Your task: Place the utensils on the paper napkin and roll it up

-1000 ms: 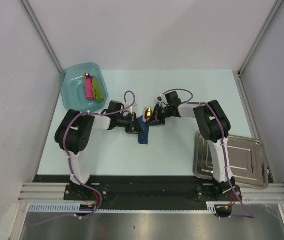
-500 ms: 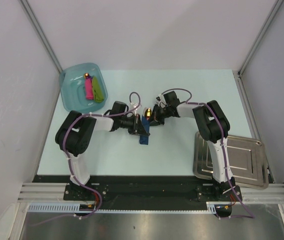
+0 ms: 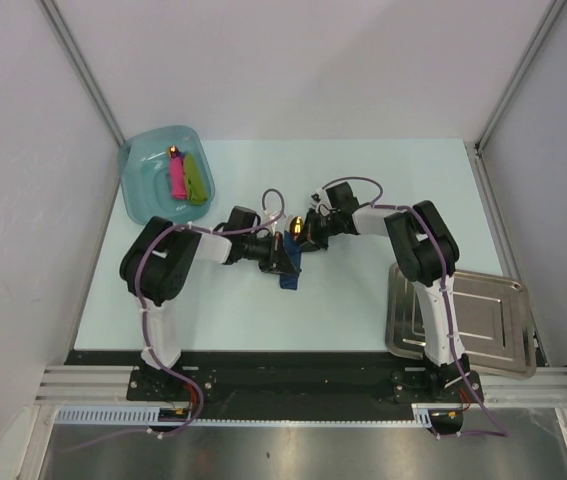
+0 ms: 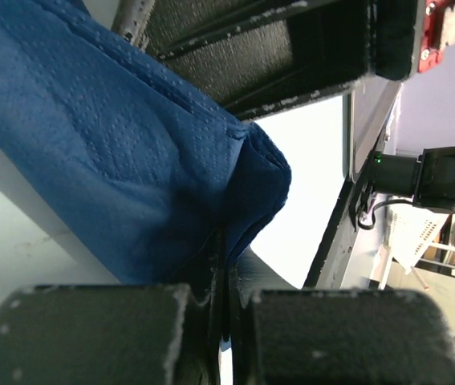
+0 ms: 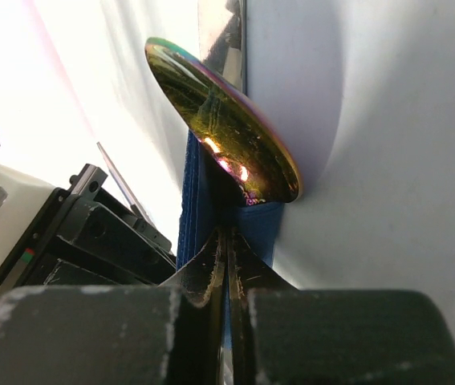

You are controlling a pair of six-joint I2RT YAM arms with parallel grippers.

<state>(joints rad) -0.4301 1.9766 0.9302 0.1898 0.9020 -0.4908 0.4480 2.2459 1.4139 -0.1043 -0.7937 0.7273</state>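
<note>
The paper napkin [image 3: 288,277] is a bunched dark blue fold in the middle of the table, held between both grippers. My left gripper [image 3: 278,259] comes in from the left and is shut on the napkin's edge [image 4: 131,176], pinching it between the fingertips [image 4: 226,269]. My right gripper [image 3: 300,240] comes in from the right and is shut on the blue folds [image 5: 199,204]. A shiny gold utensil bowl [image 5: 223,120] sticks out of the napkin just past those jaws [image 5: 229,241]. It shows as a gold glint [image 3: 289,230] from above. The rest of the utensil is hidden in the folds.
A pale teal tub [image 3: 143,185] at the back left holds a rolled pink napkin [image 3: 176,177], a rolled lime-green napkin [image 3: 196,178] and a small gold piece [image 3: 174,152]. A steel tray [image 3: 483,320] lies at the front right beside the right arm's base.
My left gripper has shifted right towards the right gripper, drawing the napkin into a tighter bunch. The right gripper has barely moved.
</note>
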